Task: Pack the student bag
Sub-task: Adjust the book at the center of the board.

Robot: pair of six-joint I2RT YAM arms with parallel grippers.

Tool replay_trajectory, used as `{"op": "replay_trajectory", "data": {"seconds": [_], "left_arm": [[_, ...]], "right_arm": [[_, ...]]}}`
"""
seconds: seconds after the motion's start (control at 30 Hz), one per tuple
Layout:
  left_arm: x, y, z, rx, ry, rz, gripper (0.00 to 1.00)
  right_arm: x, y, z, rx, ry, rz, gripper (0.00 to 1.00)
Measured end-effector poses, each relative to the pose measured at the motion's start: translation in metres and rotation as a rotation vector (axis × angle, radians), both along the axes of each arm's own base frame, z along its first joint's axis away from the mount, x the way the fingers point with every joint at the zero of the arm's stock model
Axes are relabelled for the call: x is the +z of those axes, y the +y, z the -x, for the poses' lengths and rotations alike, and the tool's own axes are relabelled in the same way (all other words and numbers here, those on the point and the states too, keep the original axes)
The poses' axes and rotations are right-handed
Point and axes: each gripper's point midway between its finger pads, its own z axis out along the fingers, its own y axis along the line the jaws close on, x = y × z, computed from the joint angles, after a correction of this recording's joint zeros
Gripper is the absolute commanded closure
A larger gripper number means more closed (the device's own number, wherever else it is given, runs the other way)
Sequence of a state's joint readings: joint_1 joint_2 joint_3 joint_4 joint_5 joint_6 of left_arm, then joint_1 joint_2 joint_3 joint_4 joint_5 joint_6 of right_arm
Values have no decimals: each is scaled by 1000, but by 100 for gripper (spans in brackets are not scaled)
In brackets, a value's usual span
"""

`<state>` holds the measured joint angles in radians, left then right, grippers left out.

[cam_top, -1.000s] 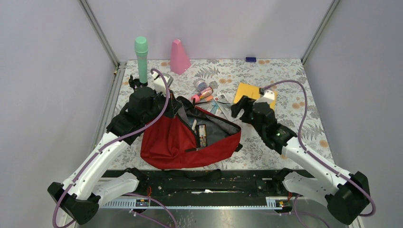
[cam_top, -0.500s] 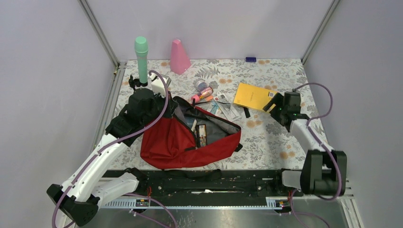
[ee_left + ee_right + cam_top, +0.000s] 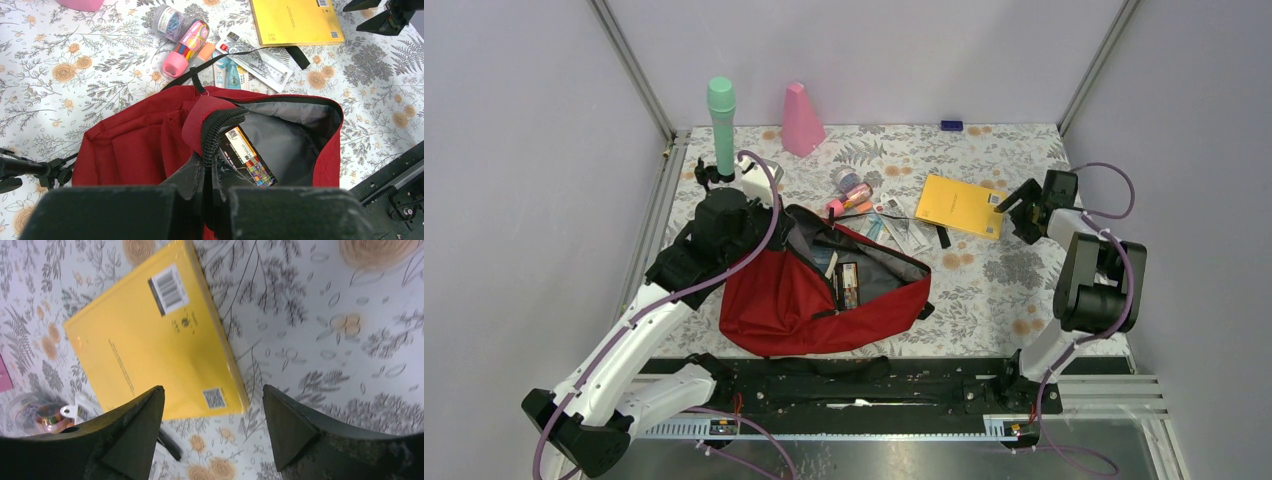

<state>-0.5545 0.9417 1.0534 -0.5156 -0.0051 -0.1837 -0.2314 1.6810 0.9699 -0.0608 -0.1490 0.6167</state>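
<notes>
Red soft-fabric student bag (image 3: 774, 300), flat yellow rectangular book (image 3: 962, 205)

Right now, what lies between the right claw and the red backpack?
Overhead, a yellow book and clear ruler packet lie between right gripper and red backpack.

L arm (image 3: 639, 332) & R arm (image 3: 1092, 282): white shells, black joints/wrists, purple cables (image 3: 775, 200) looped alongside. Fingers (image 3: 131, 440) matte black, wedge-shaped, tapering to blunt tips. Black bases.
</notes>
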Motion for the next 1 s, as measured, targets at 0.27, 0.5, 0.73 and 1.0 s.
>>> {"op": "replay_trajectory", "data": {"seconds": [0.27,0.5,0.73,1.0], "left_arm": [[-1,0,0,-1,3,-1,100],[-1,0,1,-2,6,-2,100],[-1,0,1,-4,7,-1,100],[-1,0,1,-4,7,-1,100]], "right_arm": [[-12,-9,-23,27,58,-17,26],[-26,2,-22,65,116,-85,31],[-30,11,-26,103,130,-146,50],[-35,19,-19,126,157,-186,95]]}}
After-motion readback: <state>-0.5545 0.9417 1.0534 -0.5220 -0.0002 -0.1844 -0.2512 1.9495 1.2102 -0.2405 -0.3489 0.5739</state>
